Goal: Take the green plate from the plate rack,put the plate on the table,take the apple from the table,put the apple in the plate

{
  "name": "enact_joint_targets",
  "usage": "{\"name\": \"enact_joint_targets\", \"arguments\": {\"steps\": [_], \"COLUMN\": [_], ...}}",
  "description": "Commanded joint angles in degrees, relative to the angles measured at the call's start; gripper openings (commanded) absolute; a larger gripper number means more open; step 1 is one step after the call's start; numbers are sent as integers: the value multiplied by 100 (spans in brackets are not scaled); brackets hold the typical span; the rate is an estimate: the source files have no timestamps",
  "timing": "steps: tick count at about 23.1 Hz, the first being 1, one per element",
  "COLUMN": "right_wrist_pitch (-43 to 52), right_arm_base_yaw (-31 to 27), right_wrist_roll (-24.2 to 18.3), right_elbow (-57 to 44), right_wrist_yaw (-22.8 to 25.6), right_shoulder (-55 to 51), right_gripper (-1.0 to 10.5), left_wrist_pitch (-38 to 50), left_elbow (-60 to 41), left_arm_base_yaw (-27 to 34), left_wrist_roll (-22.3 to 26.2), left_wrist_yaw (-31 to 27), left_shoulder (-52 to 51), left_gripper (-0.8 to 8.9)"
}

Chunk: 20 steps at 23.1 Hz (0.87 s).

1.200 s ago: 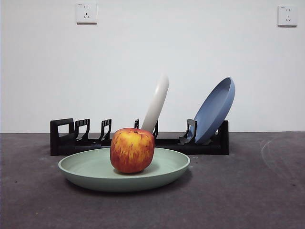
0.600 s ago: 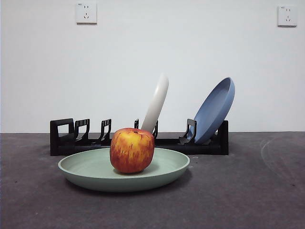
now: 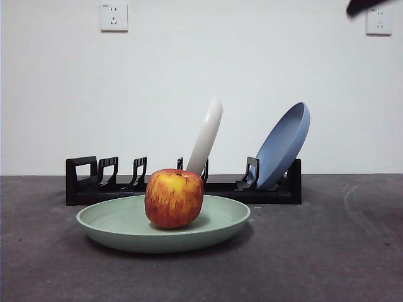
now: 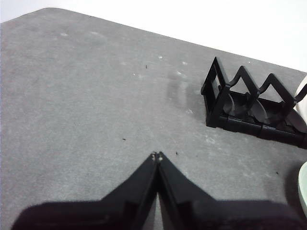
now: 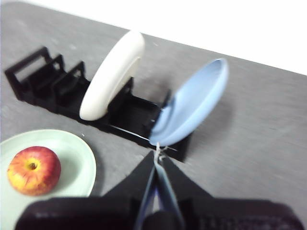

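The red and yellow apple (image 3: 174, 197) sits in the pale green plate (image 3: 119, 228), which lies flat on the dark grey table (image 3: 327, 251) in front of the black plate rack (image 3: 88, 179). The right wrist view shows the apple (image 5: 33, 170) in the green plate (image 5: 76, 165) from above, with the rack (image 5: 48, 81) behind. My right gripper (image 5: 157, 152) is shut and empty, high above the rack's blue-plate end; it shows as a black tip (image 3: 365, 6) at the front view's top right. My left gripper (image 4: 157, 155) is shut and empty over bare table near the rack's handle end (image 4: 216, 93).
A cream-white plate (image 3: 206, 135) and a blue plate (image 3: 286, 145) lean in the rack's slots. Two wall sockets (image 3: 114, 17) sit on the white wall behind. The table's far edge shows in the left wrist view (image 4: 144, 31).
A black arm tip has come into the front view's top right corner. The apple, plate and rack have not moved.
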Motion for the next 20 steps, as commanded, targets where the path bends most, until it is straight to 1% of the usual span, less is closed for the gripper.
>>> {"name": "enact_joint_targets", "arguments": {"steps": [1, 2, 3, 4, 9, 13, 15, 18, 20], "right_wrist_pitch": [1204, 1657, 2044, 2369, 3069, 3338, 3464, 3462, 3110], "right_arm_base_yaw": [-750, -1078, -1388, -1690, -2594, -3132, -3331, -3506, -3510], "right_wrist_roll": [-101, -101, -98, -92, -85, 35, 175, 343, 354], "right_elbow": [-1093, -1519, -1906, -2251, -3139, -3620, -3856, -4175, -4177], "right_wrist_yaw": [-911, -1211, -1390, -1467, -1462, -1451, -1447, -1390, -1215], "right_shoulder": [-210, -352, -514, -684, -1368, -1945, -2210, -2612, -2778], "right_gripper": [0, 0, 0, 0, 0, 0, 0, 0, 0], "left_wrist_pitch": [42, 42, 42, 42, 42, 42, 42, 42, 42], "left_elbow": [-39, -39, -39, -39, -39, -39, -39, -39, -39], "left_arm_base_yaw": [17, 17, 17, 17, 17, 17, 17, 17, 17], "left_wrist_roll": [72, 72, 72, 72, 72, 72, 72, 72, 72], "left_wrist_yaw": [-2, -2, -2, -2, -2, -2, -2, -2, -2], "left_shoulder": [2, 2, 2, 2, 2, 2, 2, 2, 2], "left_gripper": [-4, -4, -4, -4, -4, -4, -4, -4, -4]}}
